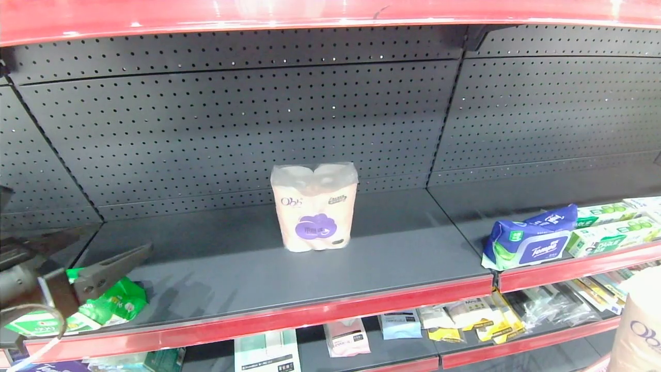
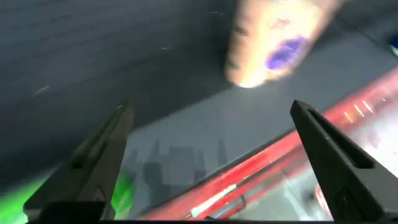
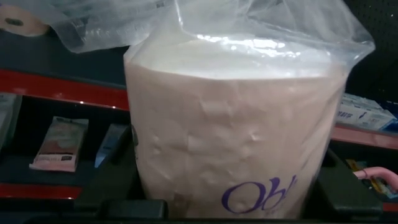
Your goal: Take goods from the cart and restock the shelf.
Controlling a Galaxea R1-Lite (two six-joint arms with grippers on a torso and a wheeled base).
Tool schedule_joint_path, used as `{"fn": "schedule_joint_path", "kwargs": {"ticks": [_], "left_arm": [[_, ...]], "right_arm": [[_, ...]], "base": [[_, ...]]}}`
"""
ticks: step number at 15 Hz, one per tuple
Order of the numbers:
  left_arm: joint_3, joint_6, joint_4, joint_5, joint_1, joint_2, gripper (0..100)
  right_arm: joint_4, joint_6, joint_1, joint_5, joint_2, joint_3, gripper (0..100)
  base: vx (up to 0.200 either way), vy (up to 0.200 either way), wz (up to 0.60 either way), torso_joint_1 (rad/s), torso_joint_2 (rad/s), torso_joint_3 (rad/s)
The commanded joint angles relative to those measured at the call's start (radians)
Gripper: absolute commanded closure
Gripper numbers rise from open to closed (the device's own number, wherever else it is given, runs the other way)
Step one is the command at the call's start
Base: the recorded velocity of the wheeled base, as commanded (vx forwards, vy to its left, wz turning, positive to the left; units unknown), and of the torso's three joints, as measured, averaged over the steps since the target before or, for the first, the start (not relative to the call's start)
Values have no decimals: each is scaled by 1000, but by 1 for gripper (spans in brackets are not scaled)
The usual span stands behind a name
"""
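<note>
Right pincer (image 3: 229, 193) grasps a plastic-wrapped beige toilet-roll pack (image 3: 236, 124), probably bound for the grey metal shelf (image 1: 361, 248) ahead. Left pincer (image 2: 211, 112) released.

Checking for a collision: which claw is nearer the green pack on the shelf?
Left. The left claw is open right by the green pack at the left end of the shelf; the right claw, holding a roll pack, is far to the right.

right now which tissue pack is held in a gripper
The pack in the right gripper, off the shelf; the other pack stands alone on it.
</note>
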Motion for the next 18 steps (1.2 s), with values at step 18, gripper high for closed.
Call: {"fn": "schedule_joint_path", "kwargs": {"ticks": [18], "left_arm": [[-424,199,-506,-430,-175,932,0]], "right_arm": [[19,-5,0,-23,-15,-1,100]], "base": [[0,0,0,0,0,0]]}}
